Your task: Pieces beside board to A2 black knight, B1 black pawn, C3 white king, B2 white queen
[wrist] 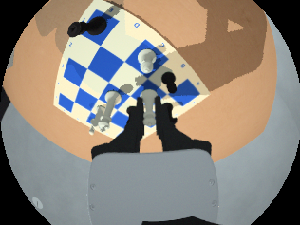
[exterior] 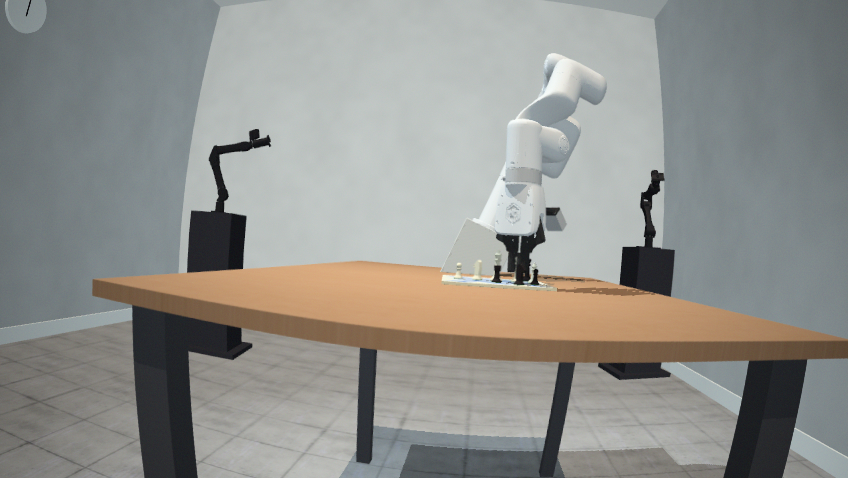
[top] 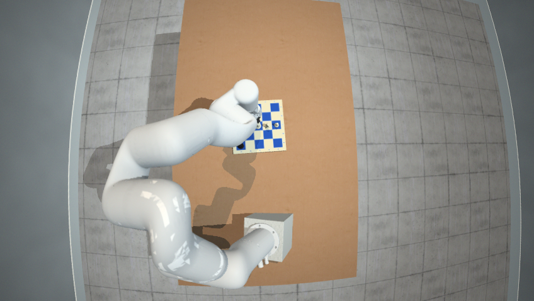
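Looks well along. See black pawn (wrist: 169,82) on B1, white king (wrist: 110,107) apparently on C3. Gripper (top: 257,120) (exterior: 516,273) (wrist: 149,104) closed on likely white queen at B2; release left. Can't confirm black knight on A2.

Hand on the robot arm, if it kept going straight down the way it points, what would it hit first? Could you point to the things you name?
Probably the chessboard (top: 277,116) (exterior: 454,282) (wrist: 107,81), met by the base of the white piece (wrist: 149,117) in the hand (exterior: 518,266) (wrist: 149,104); whether they already touch is unclear.
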Controlling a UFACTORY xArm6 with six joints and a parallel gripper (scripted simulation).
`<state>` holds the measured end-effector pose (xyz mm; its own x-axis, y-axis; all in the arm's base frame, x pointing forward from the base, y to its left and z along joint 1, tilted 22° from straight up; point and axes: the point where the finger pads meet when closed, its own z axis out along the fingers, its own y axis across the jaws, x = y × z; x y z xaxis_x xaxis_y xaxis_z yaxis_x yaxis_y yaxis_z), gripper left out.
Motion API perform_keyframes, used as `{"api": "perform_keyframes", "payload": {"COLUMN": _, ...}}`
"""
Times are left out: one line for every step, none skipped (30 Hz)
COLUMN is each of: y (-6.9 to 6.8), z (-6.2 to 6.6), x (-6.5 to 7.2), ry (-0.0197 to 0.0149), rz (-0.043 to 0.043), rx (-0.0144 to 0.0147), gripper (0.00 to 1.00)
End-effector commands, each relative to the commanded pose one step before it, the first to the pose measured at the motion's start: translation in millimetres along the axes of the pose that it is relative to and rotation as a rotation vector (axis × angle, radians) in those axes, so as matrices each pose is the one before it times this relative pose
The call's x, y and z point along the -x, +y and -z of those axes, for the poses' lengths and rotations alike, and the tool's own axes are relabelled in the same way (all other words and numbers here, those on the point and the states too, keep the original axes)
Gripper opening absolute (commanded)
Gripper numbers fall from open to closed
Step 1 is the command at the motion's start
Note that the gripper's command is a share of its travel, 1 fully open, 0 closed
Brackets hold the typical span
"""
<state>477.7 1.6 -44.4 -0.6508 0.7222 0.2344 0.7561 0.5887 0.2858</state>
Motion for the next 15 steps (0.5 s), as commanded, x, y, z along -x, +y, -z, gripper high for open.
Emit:
{"api": "perform_keyframes", "payload": {"y": 1.12, "z": -0.27, "x": 1.07, "ry": -0.00290, "rz": 0.00056, "rx": 0.00240, "gripper": 0.00}}
{"api": "perform_keyframes", "payload": {"y": 0.00, "z": -0.28, "x": 0.00, "ry": 0.00000, "rz": 0.00000, "rx": 0.00000, "gripper": 0.00}}
{"api": "perform_keyframes", "payload": {"y": 0.00, "z": 0.00, "x": 0.00, "ry": 0.00000, "rz": 0.00000, "rx": 0.00000, "gripper": 0.00}}
{"api": "perform_keyframes", "payload": {"y": 0.00, "z": 0.00, "x": 0.00, "ry": 0.00000, "rz": 0.00000, "rx": 0.00000, "gripper": 0.00}}
{"api": "perform_keyframes", "payload": {"y": 0.00, "z": -0.25, "x": 0.00, "ry": 0.00000, "rz": 0.00000, "rx": 0.00000, "gripper": 0.00}}
{"api": "perform_keyframes", "payload": {"y": 0.00, "z": -0.21, "x": 0.00, "ry": 0.00000, "rz": 0.00000, "rx": 0.00000, "gripper": 0.00}}
{"api": "perform_keyframes", "payload": {"y": 0.00, "z": -0.17, "x": 0.00, "ry": 0.00000, "rz": 0.00000, "rx": 0.00000, "gripper": 0.00}}
{"api": "perform_keyframes", "payload": {"y": 0.00, "z": -0.13, "x": 0.00, "ry": 0.00000, "rz": 0.00000, "rx": 0.00000, "gripper": 0.00}}
{"api": "perform_keyframes", "payload": {"y": 0.00, "z": -0.08, "x": 0.00, "ry": 0.00000, "rz": 0.00000, "rx": 0.00000, "gripper": 0.00}}
{"api": "perform_keyframes", "payload": {"y": 0.00, "z": -0.05, "x": 0.00, "ry": 0.00000, "rz": 0.00000, "rx": 0.00000, "gripper": 0.00}}
{"api": "perform_keyframes", "payload": {"y": 0.00, "z": -0.02, "x": 0.00, "ry": 0.00000, "rz": 0.00000, "rx": 0.00000, "gripper": 0.00}}
{"api": "perform_keyframes", "payload": {"y": 0.00, "z": 0.00, "x": 0.00, "ry": 0.00000, "rz": 0.00000, "rx": 0.00000, "gripper": 0.00}}
{"api": "perform_keyframes", "payload": {"y": 0.00, "z": 0.00, "x": 0.00, "ry": 0.00000, "rz": 0.00000, "rx": 0.00000, "gripper": 0.00}}
{"api": "perform_keyframes", "payload": {"y": 0.00, "z": 0.00, "x": 0.00, "ry": 0.00000, "rz": 0.00000, "rx": 0.00000, "gripper": 0.00}}
{"api": "perform_keyframes", "payload": {"y": 0.00, "z": 0.00, "x": 0.00, "ry": 0.00000, "rz": 0.00000, "rx": 0.00000, "gripper": 0.00}}
